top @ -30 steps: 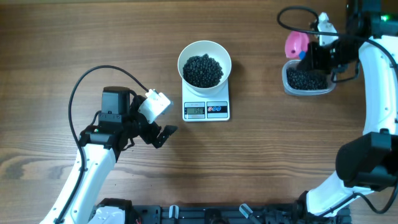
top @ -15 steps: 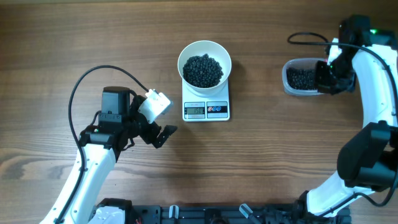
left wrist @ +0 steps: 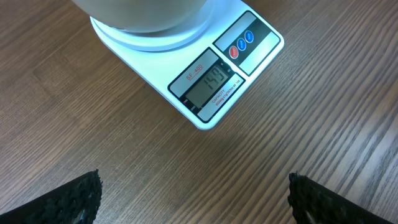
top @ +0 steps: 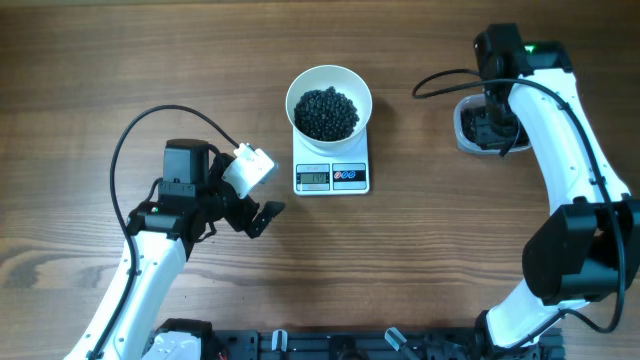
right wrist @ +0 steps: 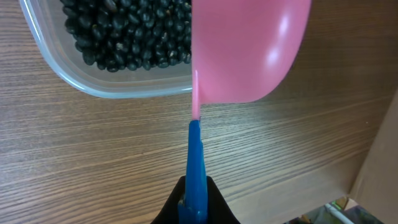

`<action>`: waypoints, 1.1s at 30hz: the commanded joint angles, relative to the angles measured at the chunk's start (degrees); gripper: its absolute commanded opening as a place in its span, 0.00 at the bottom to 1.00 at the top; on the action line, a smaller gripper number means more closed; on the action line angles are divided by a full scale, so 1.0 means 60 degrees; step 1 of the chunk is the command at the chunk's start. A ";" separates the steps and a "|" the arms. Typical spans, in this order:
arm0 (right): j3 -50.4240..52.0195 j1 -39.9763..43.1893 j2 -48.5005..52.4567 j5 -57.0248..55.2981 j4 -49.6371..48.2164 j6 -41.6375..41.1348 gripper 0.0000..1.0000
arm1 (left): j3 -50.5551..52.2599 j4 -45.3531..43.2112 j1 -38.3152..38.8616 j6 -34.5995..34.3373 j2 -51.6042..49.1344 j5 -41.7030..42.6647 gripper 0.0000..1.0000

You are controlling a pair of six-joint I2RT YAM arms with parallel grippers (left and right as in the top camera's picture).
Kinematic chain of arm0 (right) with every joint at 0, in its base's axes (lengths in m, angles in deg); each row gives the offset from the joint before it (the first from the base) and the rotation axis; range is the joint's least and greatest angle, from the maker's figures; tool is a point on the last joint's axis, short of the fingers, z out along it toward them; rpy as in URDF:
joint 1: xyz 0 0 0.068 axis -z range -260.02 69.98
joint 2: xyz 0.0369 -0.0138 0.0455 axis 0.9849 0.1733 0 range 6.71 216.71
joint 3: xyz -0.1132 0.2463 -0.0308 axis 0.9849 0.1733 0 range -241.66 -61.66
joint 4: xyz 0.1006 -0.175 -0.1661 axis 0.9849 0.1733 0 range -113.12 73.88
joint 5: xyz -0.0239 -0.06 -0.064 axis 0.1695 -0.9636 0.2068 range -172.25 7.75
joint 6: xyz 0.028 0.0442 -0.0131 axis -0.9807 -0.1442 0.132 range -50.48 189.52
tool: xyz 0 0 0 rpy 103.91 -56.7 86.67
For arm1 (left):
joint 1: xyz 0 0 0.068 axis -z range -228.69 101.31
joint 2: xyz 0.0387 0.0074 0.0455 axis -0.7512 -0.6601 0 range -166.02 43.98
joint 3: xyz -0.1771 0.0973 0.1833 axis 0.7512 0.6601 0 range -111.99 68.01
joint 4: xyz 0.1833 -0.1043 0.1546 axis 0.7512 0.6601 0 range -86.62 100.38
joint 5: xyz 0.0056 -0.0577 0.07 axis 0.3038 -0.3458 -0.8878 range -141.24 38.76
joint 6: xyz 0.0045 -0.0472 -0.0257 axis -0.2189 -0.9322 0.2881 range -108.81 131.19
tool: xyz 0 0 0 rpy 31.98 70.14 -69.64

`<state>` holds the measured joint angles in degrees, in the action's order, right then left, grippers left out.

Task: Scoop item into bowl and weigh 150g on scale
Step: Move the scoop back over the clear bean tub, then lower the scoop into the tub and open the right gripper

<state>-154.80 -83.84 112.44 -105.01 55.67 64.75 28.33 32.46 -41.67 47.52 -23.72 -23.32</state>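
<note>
The left gripper (left wrist: 193, 200) is open; the right gripper (right wrist: 194, 200), closed on the pink scoop (right wrist: 249, 50), may add too many beans (right wrist: 124, 31) to the bowl (top: 298, 88).

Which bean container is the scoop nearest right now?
The clear rectangular tub at far right, beside the pink scoop in the right gripper; the round white bowl sits on the scale, mid-table.
</note>
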 commanded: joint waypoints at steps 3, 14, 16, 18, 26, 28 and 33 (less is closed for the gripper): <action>0.0033 0.0670 -0.0211 0.3708 -0.0685 -0.0947 0.04 | 0.0098 -0.0022 0.0062 0.0153 0.0087 0.0182 1.00; 0.1974 0.2029 -0.0211 0.8419 -0.2863 -0.2029 0.04 | 0.0098 -0.0022 0.0062 0.0149 0.0087 0.0182 1.00; 0.1974 0.2033 -0.0211 0.8415 -0.2860 -0.2065 0.19 | 0.0098 -0.0022 0.0062 0.0153 0.0087 0.0182 1.00; 0.1974 0.2055 -0.0211 0.8389 -0.2834 -0.2229 0.33 | 0.0098 -0.0022 0.0062 0.0149 0.0087 0.0182 1.00; 0.1971 0.3016 -0.0215 0.8841 -0.2528 -0.2091 0.81 | 0.0098 -0.0022 0.0062 0.0149 0.0087 0.0186 1.00; 0.1967 0.3450 -0.0233 0.9151 -0.2466 -0.1945 0.83 | 0.0098 -0.0025 0.0062 0.0153 0.0087 0.0182 1.00; 0.1453 0.3810 -0.0776 0.9315 -0.2430 -0.1421 0.85 | 0.0098 -0.0022 0.0062 0.0149 0.0087 0.0182 1.00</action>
<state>-143.43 -61.02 111.90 -51.55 40.91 52.95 28.33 32.46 -41.67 47.52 -23.72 -23.30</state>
